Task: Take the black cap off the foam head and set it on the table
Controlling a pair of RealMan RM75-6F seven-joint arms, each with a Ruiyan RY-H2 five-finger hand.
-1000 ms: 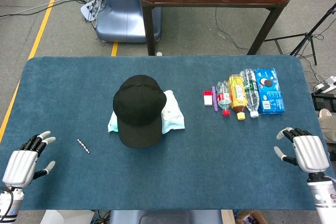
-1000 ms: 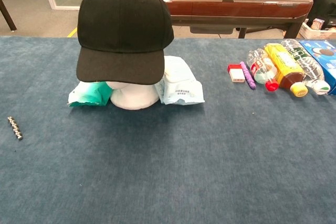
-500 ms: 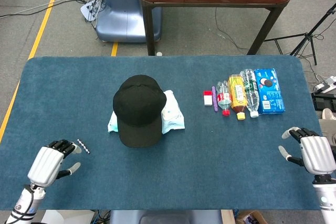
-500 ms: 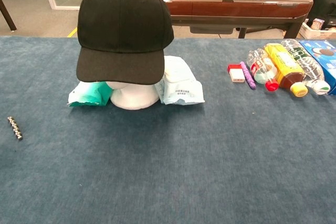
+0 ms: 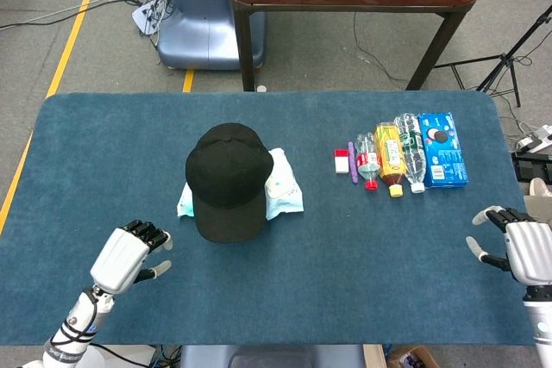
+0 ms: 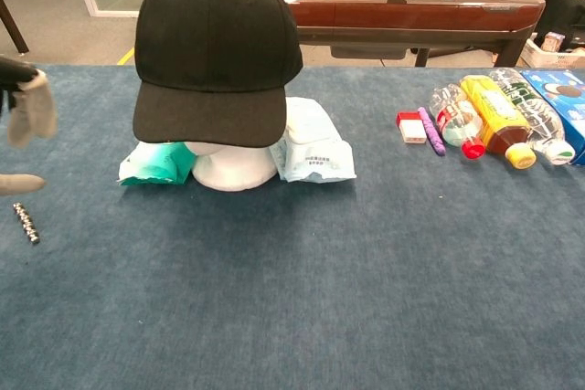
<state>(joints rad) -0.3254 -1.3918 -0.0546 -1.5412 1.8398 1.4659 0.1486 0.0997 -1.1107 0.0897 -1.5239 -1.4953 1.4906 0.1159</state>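
1. The left hand [image 5: 129, 256] hovers over the blue felt tabletop [image 5: 345, 239] at about 8 o'clock from the cap, near it but apart; its fingers [image 5: 148, 232] are loosely spread and hold nothing. In the chest view only its fingertips [image 6: 27, 107] show at the left edge.
2. A small beaded metal chain [image 6: 25, 223] lies on the tabletop just below those fingertips.
3. The black fabric baseball cap [image 5: 227, 180] sits on the white foam head [image 6: 233, 169] at mid-tabletop. Its long axis runs 12 to 6 o'clock in the head view, the brim pointing to 6 o'clock, toward the robot.
4. A teal packet [image 6: 155, 163] and a pale blue packet [image 6: 311, 143] flank the head at 9 and 3 o'clock, touching it.
5. At 3 o'clock, well apart, lies a row of plastic bottles [image 5: 390, 157] and a blue biscuit box [image 5: 442, 148].
6. The right hand [image 5: 522, 250] hangs at the far right edge, fingers apart and empty.
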